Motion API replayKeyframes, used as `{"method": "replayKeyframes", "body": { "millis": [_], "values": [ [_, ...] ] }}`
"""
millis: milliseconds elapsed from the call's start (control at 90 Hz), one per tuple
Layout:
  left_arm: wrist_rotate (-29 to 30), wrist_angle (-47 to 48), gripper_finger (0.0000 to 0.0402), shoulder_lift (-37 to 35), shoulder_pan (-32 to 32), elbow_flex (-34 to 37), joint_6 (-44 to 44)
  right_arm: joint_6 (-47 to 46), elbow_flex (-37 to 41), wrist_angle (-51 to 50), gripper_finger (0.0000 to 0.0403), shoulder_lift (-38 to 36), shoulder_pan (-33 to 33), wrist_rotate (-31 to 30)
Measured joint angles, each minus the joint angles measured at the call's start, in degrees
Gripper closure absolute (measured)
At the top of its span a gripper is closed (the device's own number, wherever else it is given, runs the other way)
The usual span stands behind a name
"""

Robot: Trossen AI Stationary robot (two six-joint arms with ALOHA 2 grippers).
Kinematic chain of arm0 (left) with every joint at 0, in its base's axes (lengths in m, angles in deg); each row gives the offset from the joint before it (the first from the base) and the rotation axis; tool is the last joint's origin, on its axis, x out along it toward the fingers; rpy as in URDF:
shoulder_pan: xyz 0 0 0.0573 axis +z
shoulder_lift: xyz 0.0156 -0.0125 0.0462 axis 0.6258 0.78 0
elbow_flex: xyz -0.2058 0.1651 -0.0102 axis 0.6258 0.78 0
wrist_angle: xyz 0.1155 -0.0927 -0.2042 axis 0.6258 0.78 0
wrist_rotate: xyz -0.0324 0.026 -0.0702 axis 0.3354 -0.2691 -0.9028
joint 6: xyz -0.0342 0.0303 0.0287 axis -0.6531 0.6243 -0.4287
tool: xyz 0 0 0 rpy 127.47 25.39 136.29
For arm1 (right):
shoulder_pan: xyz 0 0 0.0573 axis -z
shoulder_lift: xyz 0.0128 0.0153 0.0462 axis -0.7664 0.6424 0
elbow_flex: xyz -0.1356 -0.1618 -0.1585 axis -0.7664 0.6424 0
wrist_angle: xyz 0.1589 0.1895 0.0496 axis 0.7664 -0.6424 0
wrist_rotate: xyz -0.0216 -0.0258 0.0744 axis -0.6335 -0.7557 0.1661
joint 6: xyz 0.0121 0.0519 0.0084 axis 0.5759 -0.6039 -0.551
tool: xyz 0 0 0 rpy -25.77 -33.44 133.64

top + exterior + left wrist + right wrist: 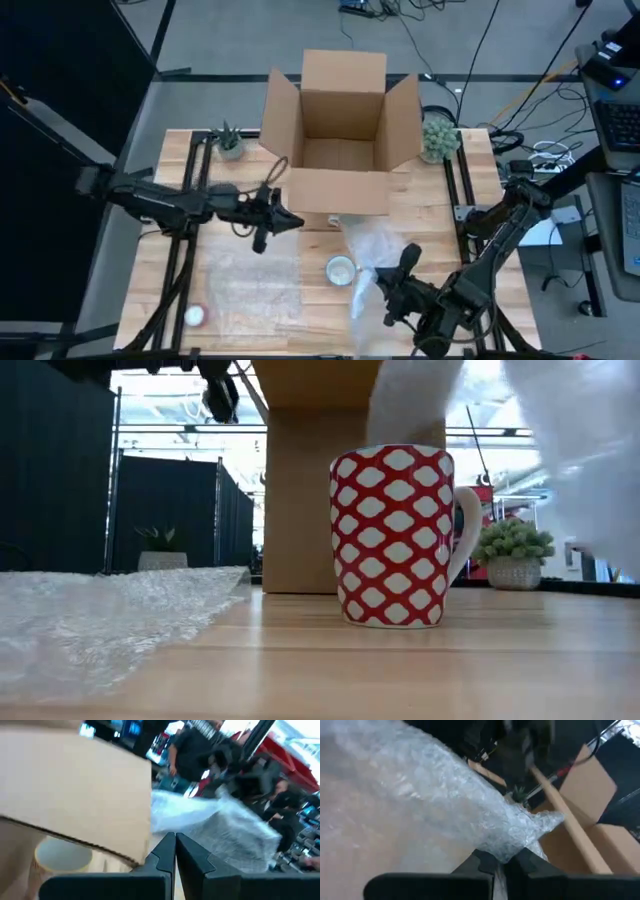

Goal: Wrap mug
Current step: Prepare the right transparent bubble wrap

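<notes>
The mug [394, 536], red with white diamonds, stands upright on the wooden table, its handle pointing right in the low view; from above its white inside [340, 269] shows. Just right of it, my right gripper [403, 260] is shut on a sheet of bubble wrap [368, 248], which is raised beside and over the mug [585, 455]. A second sheet of bubble wrap [250, 285] lies flat on the table to the mug's left. My left gripper [288, 222] hangs shut and empty in front of the cardboard box, left of the mug. My right gripper pinches a bunched-up part of the bubble wrap [516, 839] between its two fingers, several layers gathered together. The fingers come from the table's right side. The sheet is lifted and spreads out slack beyond the fingers, toward the box [350, 226] and toward the near edge [360, 303].
An open cardboard box [340, 135] stands at the table's far middle, its near wall close behind the mug. Two small potted plants [229, 143] [438, 137] flank the box. A small white round thing [195, 316] lies near the front left corner.
</notes>
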Motion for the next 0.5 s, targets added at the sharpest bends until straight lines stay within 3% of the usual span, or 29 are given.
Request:
{"method": "replayKeyframes", "body": {
  "millis": [200,378,433,500],
  "values": [
    [-3.02,-8.45,0.036,6.51,-1.73,0.0,3.17,6.24,0.0,6.36,0.0403,0.0,0.66,0.04],
    [-5.55,-2.57,0.0285,7.91,-4.64,-0.02,12.99,4.93,0.0,6.73,0.0403,-0.13,1.3,-0.96],
    [-1.96,0.68,0.0272,7.95,-6.25,0.0,15.99,4.62,0.0,6.99,0.0403,-0.13,1.34,-1.55],
    [6.35,2.31,0.0267,7.99,-7.81,0.0,17.51,4.58,0.0,7.8,0.0403,-0.13,1.63,-1.49]
  ]
}}
